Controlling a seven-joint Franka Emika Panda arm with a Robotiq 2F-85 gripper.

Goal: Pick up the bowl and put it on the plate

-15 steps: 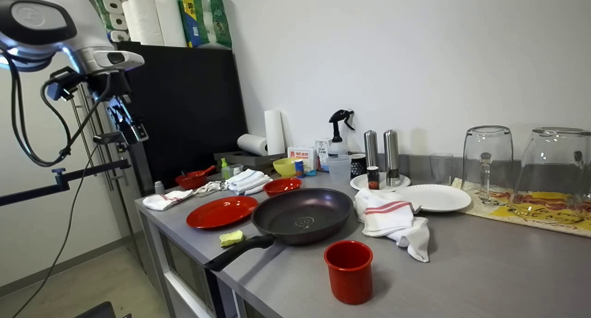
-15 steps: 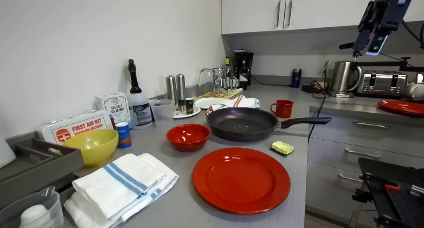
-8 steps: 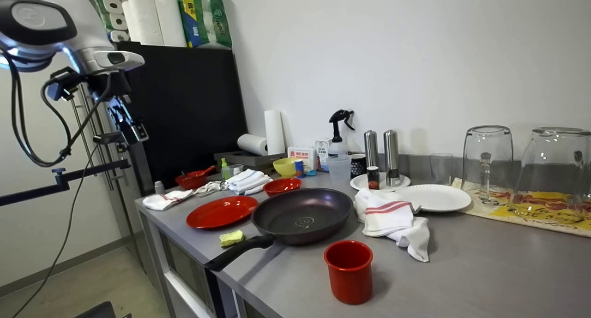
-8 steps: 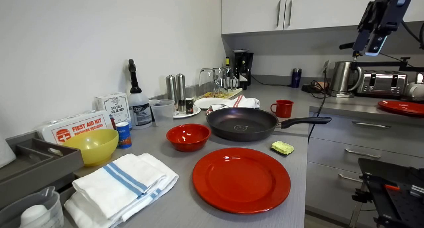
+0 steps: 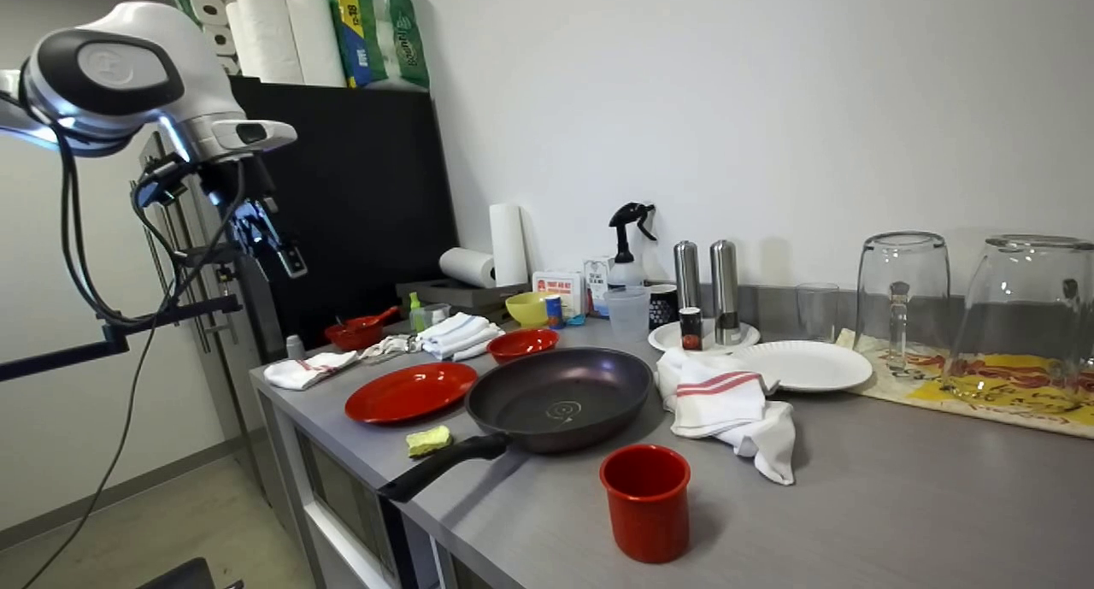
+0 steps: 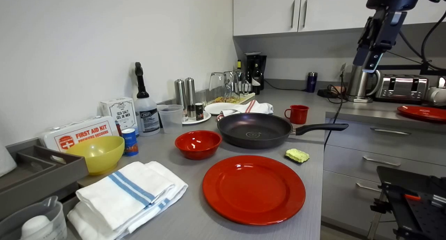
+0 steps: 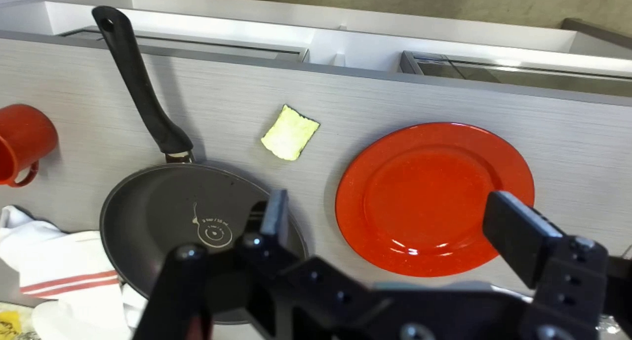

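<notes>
On the counter [image 6: 181, 217], only exterior views show the red bowl [image 6: 198, 146]; the empty gripper [image 7: 392, 204] gapes wide.

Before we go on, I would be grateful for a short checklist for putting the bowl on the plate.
1. Bowl choice: cannot tell; a red bowl and a yellow bowl are there.
2. Gripper open and empty in the wrist view: ok.
3. Gripper over the red bowl: not ok; it hangs high and away.
4. Red plate bare: ok.
5. Gap between red bowl and frying pan: cannot tell; they look very close.
</notes>
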